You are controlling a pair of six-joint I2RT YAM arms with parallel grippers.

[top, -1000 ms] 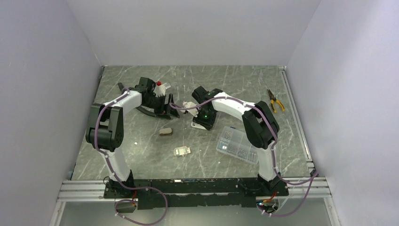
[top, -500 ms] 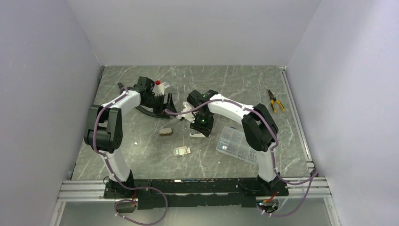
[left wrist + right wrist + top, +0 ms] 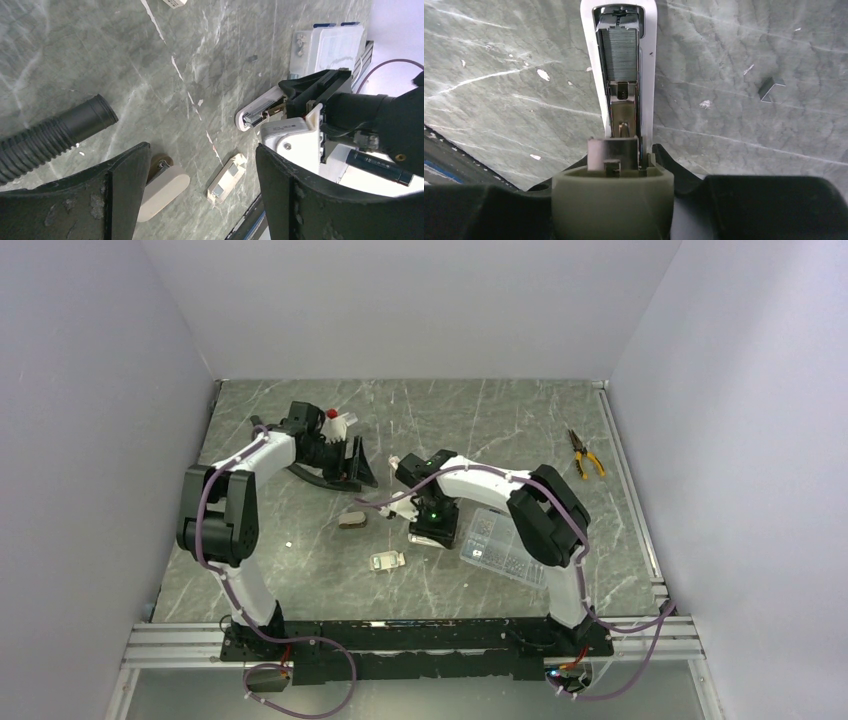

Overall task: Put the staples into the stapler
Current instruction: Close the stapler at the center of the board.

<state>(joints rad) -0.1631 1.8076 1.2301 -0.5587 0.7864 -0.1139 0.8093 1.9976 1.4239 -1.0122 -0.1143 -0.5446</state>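
Observation:
My right gripper is shut on the stapler, low over the table's middle. In the right wrist view its jaws clamp the olive-grey top arm. The white base and silver channel stretch away from me. A strip of staples lies in the open channel near its far end. My left gripper hangs open farther back and to the left, with nothing between its jaws. Through its gap I see the stapler's tip and a small carton of staples on the table.
A beige oval object lies left of the stapler, and the staple carton sits nearer the front. A clear compartment box is right beside my right gripper. A black ribbed hose and pliers lie farther back.
My right arm has carried the stapler toward the near side of the table. The left gripper shifted slightly and stays open.

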